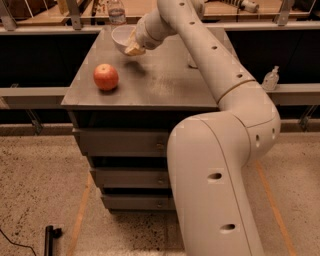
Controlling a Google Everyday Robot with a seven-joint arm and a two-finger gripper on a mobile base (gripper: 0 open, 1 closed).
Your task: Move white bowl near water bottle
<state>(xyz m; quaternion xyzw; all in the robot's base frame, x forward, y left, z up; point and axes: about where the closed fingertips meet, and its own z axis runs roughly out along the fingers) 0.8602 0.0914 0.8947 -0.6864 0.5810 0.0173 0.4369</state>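
Note:
The white bowl [121, 36] is at the far part of the grey table top [165, 85], slightly raised, with a shadow under it. My gripper [134, 47] is at the bowl's right rim and opening. The water bottle [116, 12] stands at the table's far edge, just behind the bowl and a little left of it; the bowl hides its lower part. My arm [210, 65] reaches across the table from the lower right.
A red apple [106, 76] sits near the table's front left. A small clear pump bottle [270, 79] stands on the ledge to the right. The table has drawers [125, 142] below. A dark tool [49, 239] lies on the floor.

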